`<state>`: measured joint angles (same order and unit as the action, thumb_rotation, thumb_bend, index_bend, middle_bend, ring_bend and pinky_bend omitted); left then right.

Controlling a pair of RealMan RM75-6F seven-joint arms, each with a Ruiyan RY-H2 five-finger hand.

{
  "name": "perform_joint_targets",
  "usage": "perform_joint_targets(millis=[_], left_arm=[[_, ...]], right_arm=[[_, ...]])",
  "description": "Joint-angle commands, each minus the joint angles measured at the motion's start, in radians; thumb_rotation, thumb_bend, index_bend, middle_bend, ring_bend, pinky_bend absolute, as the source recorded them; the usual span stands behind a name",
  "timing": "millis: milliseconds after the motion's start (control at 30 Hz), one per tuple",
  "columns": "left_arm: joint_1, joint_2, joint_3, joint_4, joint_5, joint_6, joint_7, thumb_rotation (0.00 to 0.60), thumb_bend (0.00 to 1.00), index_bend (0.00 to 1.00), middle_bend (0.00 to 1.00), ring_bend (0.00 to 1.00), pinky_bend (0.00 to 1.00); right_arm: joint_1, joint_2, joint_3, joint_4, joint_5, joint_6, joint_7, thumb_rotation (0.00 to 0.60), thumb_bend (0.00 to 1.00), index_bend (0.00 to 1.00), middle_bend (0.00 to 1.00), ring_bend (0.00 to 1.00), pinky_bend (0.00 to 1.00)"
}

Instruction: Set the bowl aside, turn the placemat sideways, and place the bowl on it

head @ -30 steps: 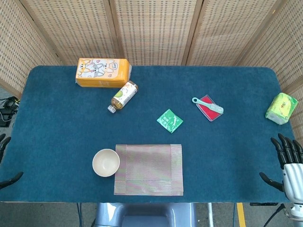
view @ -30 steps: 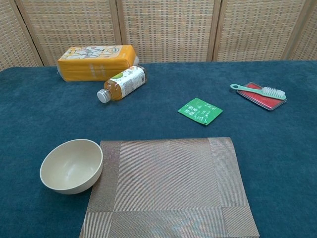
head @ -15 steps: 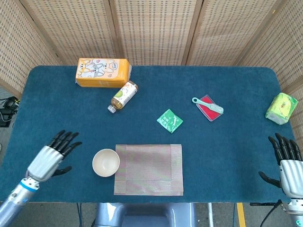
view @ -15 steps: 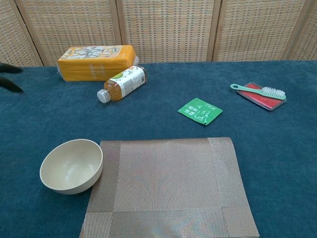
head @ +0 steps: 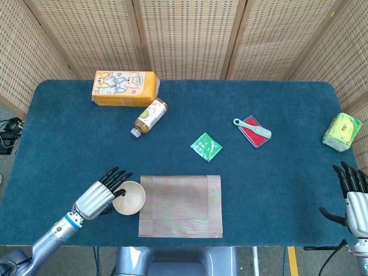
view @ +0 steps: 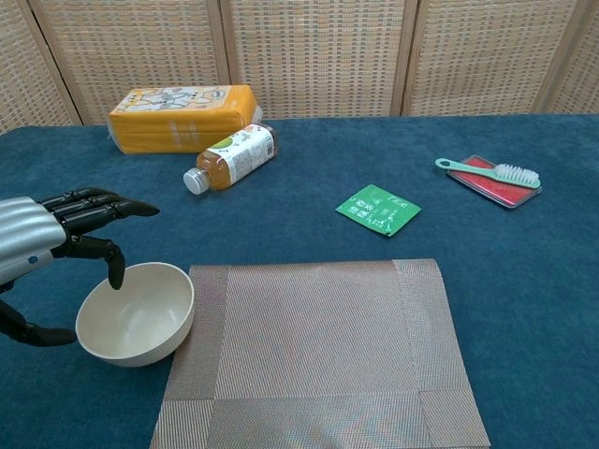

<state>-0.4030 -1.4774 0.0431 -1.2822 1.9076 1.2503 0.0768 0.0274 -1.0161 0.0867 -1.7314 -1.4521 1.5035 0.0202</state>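
Now your left hand [head: 102,194] has swept in over the bowl [head: 129,198] — fingers [view: 89,210] spread, nothing gripped; bowl beside placemat [head: 180,206] — grasp next.

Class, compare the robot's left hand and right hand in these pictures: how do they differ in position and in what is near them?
The left hand reaches over the table beside the bowl, fingers hovering at its rim; the right hand sits at the table's right edge, far from the bowl. The left hand shows in both views, the right hand only in the head view. Both have fingers spread and hold nothing.
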Motion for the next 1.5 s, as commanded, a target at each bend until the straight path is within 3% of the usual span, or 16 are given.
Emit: perform_joint_targets(millis=[33,200,367,633,900,1133,1367,1500], left_arm=[[-0.007,-0.011,0.005,0.004,-0.009,-0.008,0.011,0.6,0.0,0.44,0.0,0.0,0.0],[-0.023,-0.051,0.013,0.026,-0.035,-0.049,0.061,0.6,0.03,0.47,0.0,0.0,0.0],[-0.03,-0.072,0.018,0.043,-0.064,-0.071,0.087,0.6,0.17,0.48,0.0,0.0,0.0],[-0.036,-0.095,0.007,0.074,-0.096,-0.043,0.09,0.6,0.43,0.6,0.0,0.0,0.0],[-0.047,-0.083,-0.04,0.086,-0.162,-0.02,0.058,0.6,0.44,0.68,0.0,0.0,0.0],[-0.089,-0.062,-0.141,0.114,-0.291,-0.067,-0.012,0.6,0.44,0.7,0.0,0.0,0.0],[-0.124,-0.059,-0.212,0.176,-0.439,-0.177,-0.099,0.6,0.44,0.7,0.0,0.0,0.0],[-0.152,-0.083,-0.261,0.289,-0.557,-0.288,-0.191,0.6,0.44,0.69,0.0,0.0,0.0]], right_arm=[[0.0,0.003,0.001,0.002,0.003,-0.003,0.008,0.6,0.0,0.0,0.0,0.0,0.0],[-0.001,0.008,0.001,0.004,0.001,-0.001,0.022,0.6,0.0,0.0,0.0,0.0,0.0],[0.001,0.009,0.002,0.007,0.006,-0.007,0.027,0.6,0.0,0.0,0.0,0.0,0.0],[0.003,0.006,0.001,0.008,0.007,-0.012,0.025,0.6,0.0,0.0,0.0,0.0,0.0],[0.005,0.0,0.0,0.01,0.005,-0.014,0.023,0.6,0.0,0.0,0.0,0.0,0.0],[0.013,-0.008,-0.001,0.012,0.013,-0.028,0.006,0.6,0.0,0.0,0.0,0.0,0.0],[0.019,-0.014,0.004,0.016,0.029,-0.041,-0.006,0.6,0.0,0.0,0.0,0.0,0.0],[0.026,-0.021,0.007,0.021,0.049,-0.057,-0.021,0.6,0.0,0.0,0.0,0.0,0.0]])
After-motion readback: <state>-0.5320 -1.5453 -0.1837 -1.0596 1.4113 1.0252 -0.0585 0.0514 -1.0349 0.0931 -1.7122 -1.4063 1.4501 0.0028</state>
